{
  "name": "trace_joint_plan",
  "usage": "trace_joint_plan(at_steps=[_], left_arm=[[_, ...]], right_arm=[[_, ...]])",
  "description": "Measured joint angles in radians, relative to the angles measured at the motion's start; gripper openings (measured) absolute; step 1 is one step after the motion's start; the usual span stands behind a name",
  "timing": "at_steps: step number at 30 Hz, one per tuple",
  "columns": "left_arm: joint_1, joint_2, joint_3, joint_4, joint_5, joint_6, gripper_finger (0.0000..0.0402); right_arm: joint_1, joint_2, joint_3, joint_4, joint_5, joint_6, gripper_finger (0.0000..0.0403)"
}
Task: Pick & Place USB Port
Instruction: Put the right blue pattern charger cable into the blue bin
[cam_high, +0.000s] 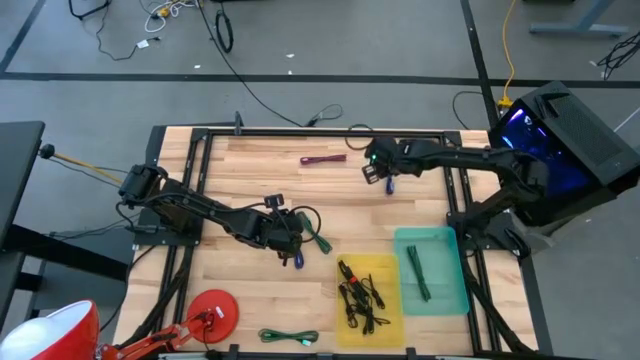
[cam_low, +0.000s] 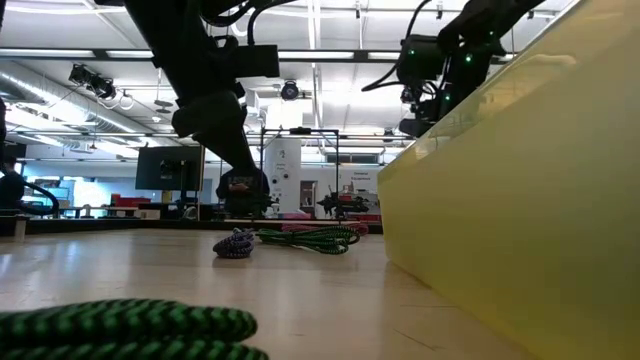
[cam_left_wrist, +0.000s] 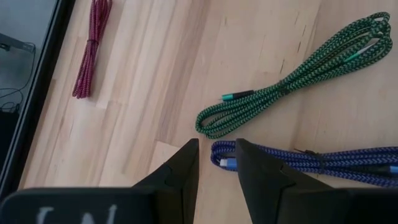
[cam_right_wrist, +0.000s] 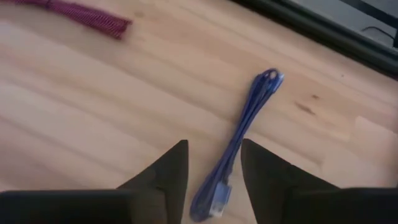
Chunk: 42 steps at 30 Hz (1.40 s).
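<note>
Yellow plastic bin (cam_high: 390, 270) and green tray (cam_high: 450, 240) part-filled; right gripper (cam_right_wrist: 214, 165), open and empty, straddles coiled blue cable (cam_right_wrist: 245, 134); left gripper (cam_left_wrist: 216, 163), parted and empty, over another blue cable (cam_left_wrist: 323, 160).

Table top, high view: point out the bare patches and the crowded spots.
Bare wood lies between the red cable and the left gripper, and ahead of the red disc. Crowded: around the yellow tray and green tray.

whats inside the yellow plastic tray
The yellow plastic tray holds a tangle of black cables, seen from above. How many cables cannot be told; the tray floor beneath them is covered.
</note>
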Motion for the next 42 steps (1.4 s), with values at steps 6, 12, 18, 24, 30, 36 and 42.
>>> trace_joint_plan(at_steps=[6,12,18,24,30,36,42], left_arm=[[0.0,0.0,0.0,0.002,0.0,0.0,0.0112],[0.0,0.0,0.0,0.007,0.0,0.0,0.0112],[-0.002,0.0,0.0,0.005,0.009,0.0,0.0112],[-0.006,0.0,0.0,0.005,0.009,0.0,0.0112],[-0.008,0.0,0.0,0.005,0.01,0.0,0.0112],[-0.017,0.0,0.0,0.005,0.01,0.0,0.0112],[-0.017,0.0,0.0,0.009,0.009,0.0,0.0112]], right_arm=[[-0.062,0.016,0.0,0.029,0.004,0.003,0.0179],[-0.089,0.106,0.0,0.081,-0.016,-0.056,0.0193],[-0.14,0.16,0.0,0.059,-0.064,-0.09,0.0198],[-0.163,0.165,0.0,0.058,-0.113,-0.071,0.0199],[-0.163,0.169,-0.028,0.067,-0.123,-0.072,0.0199],[-0.173,0.169,-0.137,0.142,-0.15,-0.043,0.0198],[-0.173,0.167,-0.211,0.261,-0.165,-0.036,0.0198]])
